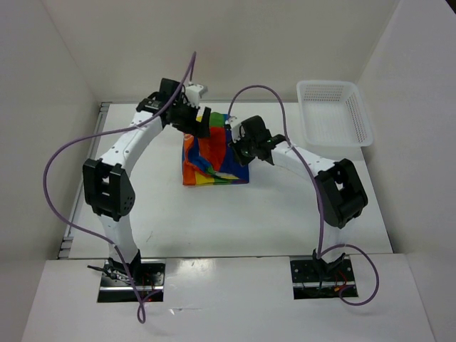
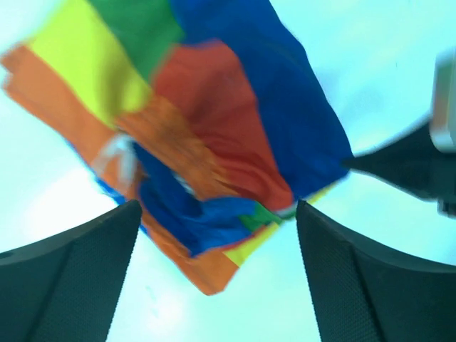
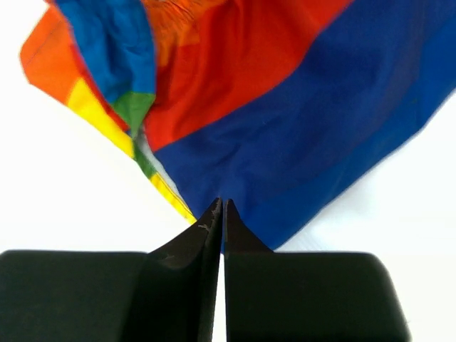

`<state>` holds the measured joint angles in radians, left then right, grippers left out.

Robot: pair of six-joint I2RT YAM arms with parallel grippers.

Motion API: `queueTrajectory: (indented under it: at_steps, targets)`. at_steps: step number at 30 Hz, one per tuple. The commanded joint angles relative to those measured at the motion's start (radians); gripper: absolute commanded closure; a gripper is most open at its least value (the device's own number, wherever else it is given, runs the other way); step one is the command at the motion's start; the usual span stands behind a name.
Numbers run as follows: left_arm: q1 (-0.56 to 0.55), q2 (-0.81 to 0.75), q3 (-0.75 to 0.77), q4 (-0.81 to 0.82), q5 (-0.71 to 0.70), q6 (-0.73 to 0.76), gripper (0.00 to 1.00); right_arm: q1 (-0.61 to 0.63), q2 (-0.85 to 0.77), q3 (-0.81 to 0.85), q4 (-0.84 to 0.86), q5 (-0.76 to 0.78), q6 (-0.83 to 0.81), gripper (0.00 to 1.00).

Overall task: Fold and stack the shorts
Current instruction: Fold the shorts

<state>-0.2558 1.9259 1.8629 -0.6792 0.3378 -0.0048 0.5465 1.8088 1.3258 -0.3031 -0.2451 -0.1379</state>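
Table (image 1: 285, 214) white, carrying all items. Rainbow-striped shorts (image 1: 206, 160) lie crumpled between the two grippers, under both. White mesh basket (image 1: 362, 114) sits beyond the right gripper and to its right, well apart from it. Left gripper (image 2: 217, 210): fingers spread wide, hovering, rumpled orange and blue folds directly beneath the gap. Right gripper (image 3: 221, 203): fingers pressed together, tips at the edge of the blue stripe; cannot tell whether cloth is pinched.

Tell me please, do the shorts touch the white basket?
Apart. The top external view shows bare table between the shorts and the basket, which stands at the far right corner.
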Motion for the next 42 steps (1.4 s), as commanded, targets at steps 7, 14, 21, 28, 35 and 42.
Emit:
queueTrajectory:
  at_steps: [7,14,21,28,35,42]
  targets:
    - [-0.042,0.064,-0.265,0.026,-0.088,0.005,0.15,-0.066,0.015,-0.023,0.075,0.096,0.168,0.78]
    - [-0.042,0.088,-0.286,0.084,-0.131,0.005,0.10,-0.076,0.038,-0.076,0.105,0.020,0.244,0.64]
    - [-0.042,0.027,-0.352,0.106,-0.001,0.005,0.14,-0.111,0.038,-0.139,0.136,-0.063,0.302,0.58]
    - [-0.010,-0.022,-0.205,0.010,0.104,0.005,0.14,-0.129,0.038,-0.181,0.165,-0.091,0.368,0.63]
    - [-0.010,0.036,-0.191,0.021,0.032,0.005,0.14,-0.138,0.017,-0.211,0.165,-0.091,0.386,0.64]
    - [-0.042,0.123,-0.180,0.023,-0.052,0.005,0.19,-0.138,0.007,-0.220,0.174,-0.082,0.386,0.64]
